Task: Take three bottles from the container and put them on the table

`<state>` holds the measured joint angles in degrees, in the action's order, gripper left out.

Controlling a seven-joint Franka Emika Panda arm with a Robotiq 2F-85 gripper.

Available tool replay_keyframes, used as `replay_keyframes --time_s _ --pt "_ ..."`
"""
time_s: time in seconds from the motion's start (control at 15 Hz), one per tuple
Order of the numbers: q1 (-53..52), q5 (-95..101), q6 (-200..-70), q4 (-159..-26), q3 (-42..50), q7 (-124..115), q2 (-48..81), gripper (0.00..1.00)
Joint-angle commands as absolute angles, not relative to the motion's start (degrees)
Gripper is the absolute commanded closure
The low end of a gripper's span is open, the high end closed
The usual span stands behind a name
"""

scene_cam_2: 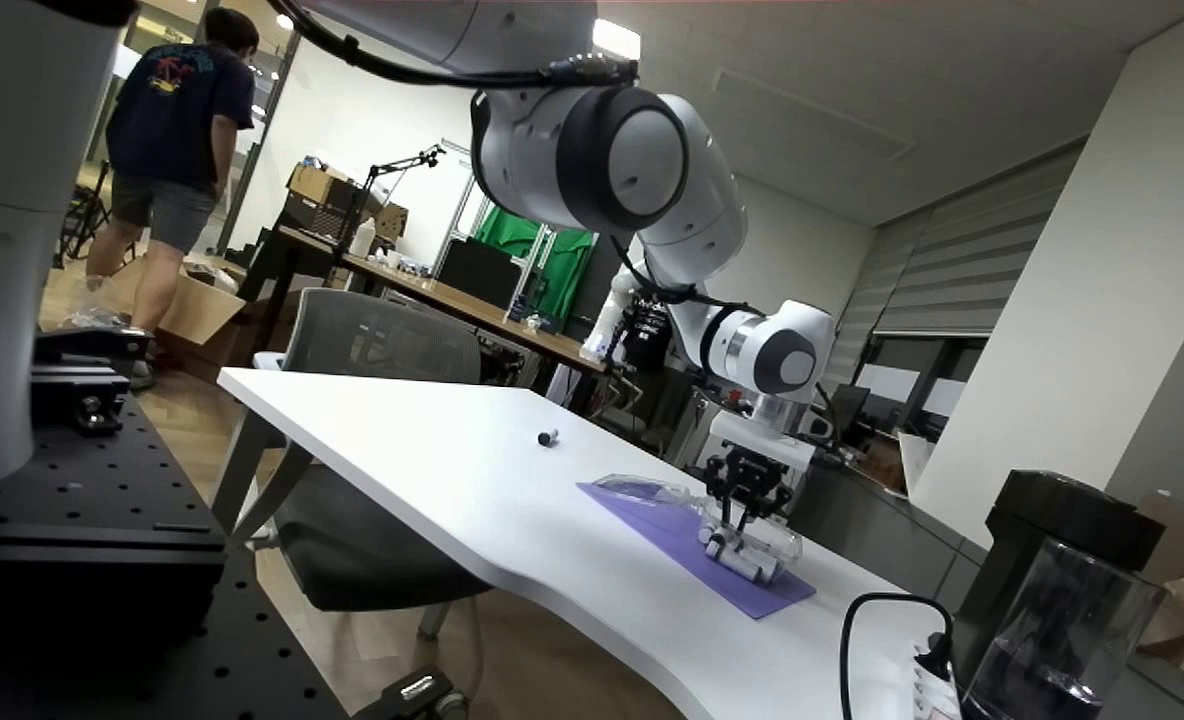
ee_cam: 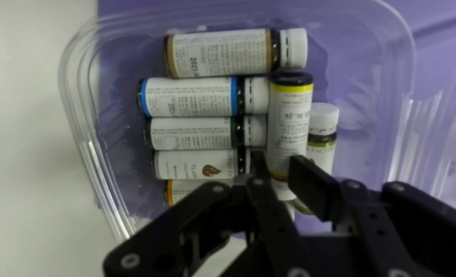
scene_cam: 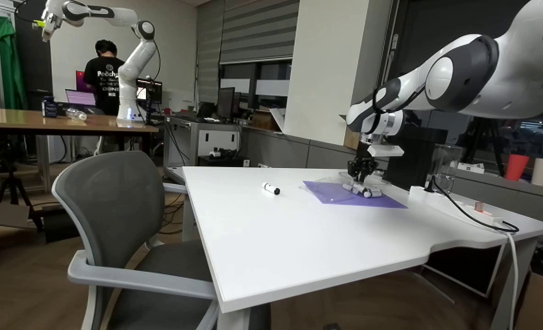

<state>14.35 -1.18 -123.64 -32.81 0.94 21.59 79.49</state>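
yellow-banded bottle [ee_cam: 290,125] between jaws, other bottles [ee_cam: 191,132] alongside

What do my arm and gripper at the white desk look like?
The arm is white with smooth rounded segments, dark bands and round caps at the joints. A black cable runs along it. Near the wrist is a white blocky fitting; the gripper is black, its linked fingers showing round screw heads. I can read no lettering on either.

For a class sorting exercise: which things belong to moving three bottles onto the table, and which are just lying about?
For the job:
bottles in the clear container
bottle on the white table
end effector

Lying about:
purple sheet
gray chair
power strip
red cup
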Motion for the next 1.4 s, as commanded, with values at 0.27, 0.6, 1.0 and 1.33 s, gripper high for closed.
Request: replay_keyframes --time_s 0.27,0.6,1.0,1.33 --pt "14.9 -1.8 -120.6 -28.8 0.5 21.4 81.5 0.17" --pt "15.2 -1.8 -120.4 -28.6 0.5 21.4 81.5 0.66" --pt "15.1 -2.3 -119.5 -28.7 -0.3 21.5 80.7 0.95" --pt "14.1 -2.3 -117.3 -28.6 -0.1 19.6 76.7 0.94"
